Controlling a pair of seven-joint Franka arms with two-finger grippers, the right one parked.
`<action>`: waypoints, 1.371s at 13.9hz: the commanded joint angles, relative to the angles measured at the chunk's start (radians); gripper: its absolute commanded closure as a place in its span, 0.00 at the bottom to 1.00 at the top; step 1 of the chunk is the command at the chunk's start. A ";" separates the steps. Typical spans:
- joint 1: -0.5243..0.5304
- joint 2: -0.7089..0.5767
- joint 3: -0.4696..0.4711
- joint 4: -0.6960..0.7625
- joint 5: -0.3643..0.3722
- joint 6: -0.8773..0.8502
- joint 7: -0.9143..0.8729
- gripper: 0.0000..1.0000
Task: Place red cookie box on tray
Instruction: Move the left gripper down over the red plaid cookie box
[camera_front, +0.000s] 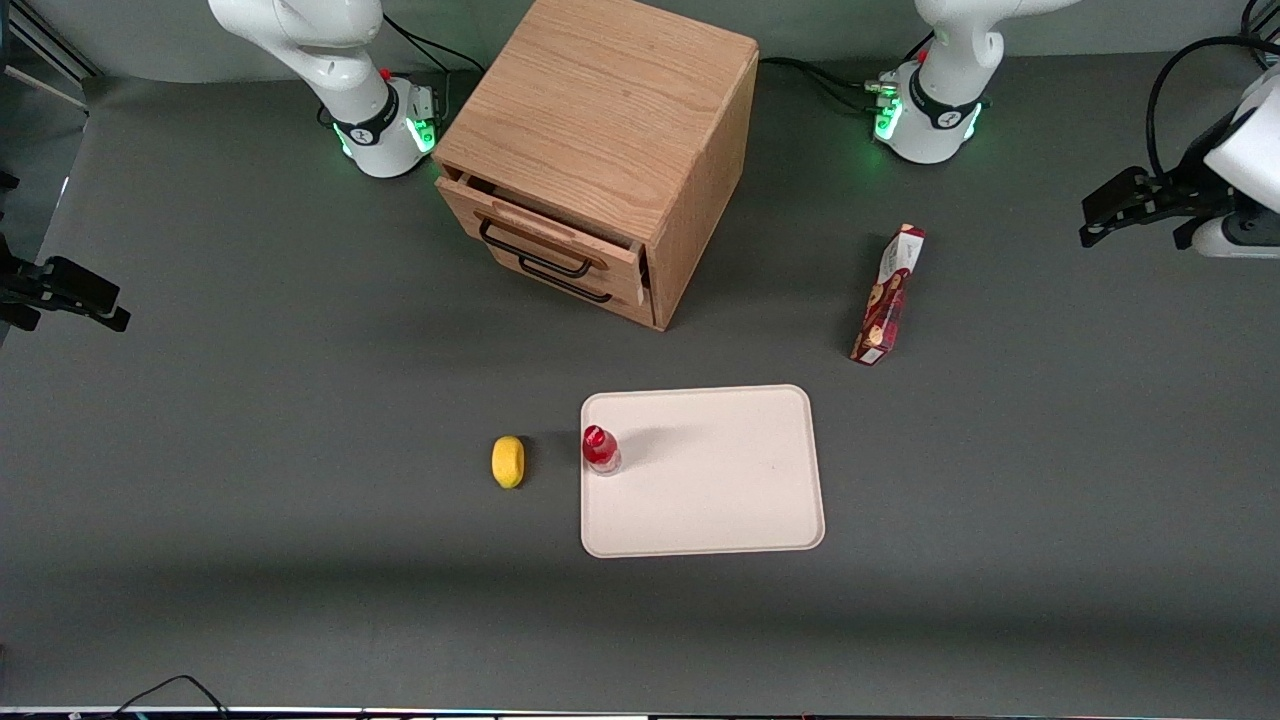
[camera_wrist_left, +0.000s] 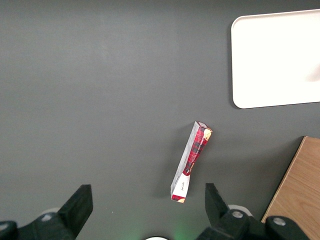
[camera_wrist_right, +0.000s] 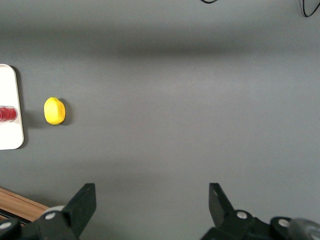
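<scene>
The tray (camera_wrist_left: 275, 60) and wooden cabinet (camera_wrist_left: 297, 192) run off the left wrist view.

A robotics lab: two arm bases (camera_front: 385, 125) bolted at 12 o'clock on a bare grey tabletop (camera_front: 250, 400), cables (camera_front: 820, 85) trailing.

Even overhead light; soft shadows beside the cabinet (camera_front: 600, 150); tray (camera_wrist_left: 280, 60) perhaps slightly overexposed.

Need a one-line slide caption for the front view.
Open gripper at the working arm's table end; red cookie box on the table, tray holding only a small bottle.
</scene>
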 joint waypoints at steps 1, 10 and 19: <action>0.004 -0.003 0.000 0.012 0.006 -0.017 0.035 0.00; -0.008 -0.007 -0.132 -0.272 0.010 0.045 0.075 0.00; -0.011 -0.099 -0.304 -0.797 0.010 0.608 0.079 0.00</action>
